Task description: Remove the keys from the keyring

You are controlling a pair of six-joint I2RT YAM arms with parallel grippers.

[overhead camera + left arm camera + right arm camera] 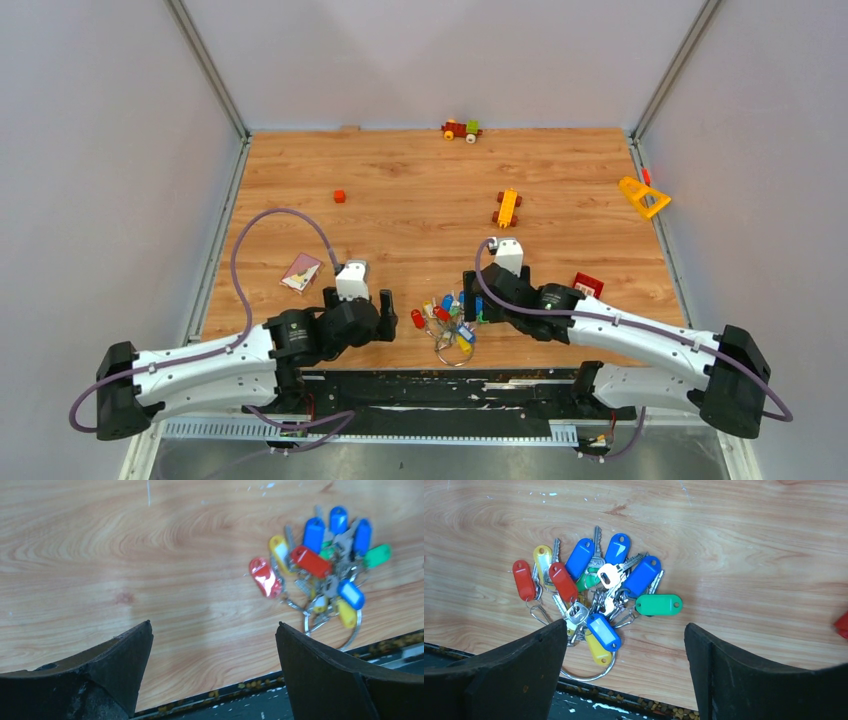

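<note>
keys: coloured-tag metal keys [599,587] on silver wire keyring [586,679]
jaws: left gripper [213,627], right gripper [625,625] spread
tip: pin keyring first

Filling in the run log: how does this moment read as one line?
left gripper open, empty | right gripper open, empty | keys bunched on keyring, between grippers | none removed yet

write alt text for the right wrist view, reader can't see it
A bunch of keys with blue, red, yellow and green tags lies fanned on a wooden table, linked on a silver keyring near the table's edge. The right gripper hovers open above, its dark fingers framing the bunch.
</note>
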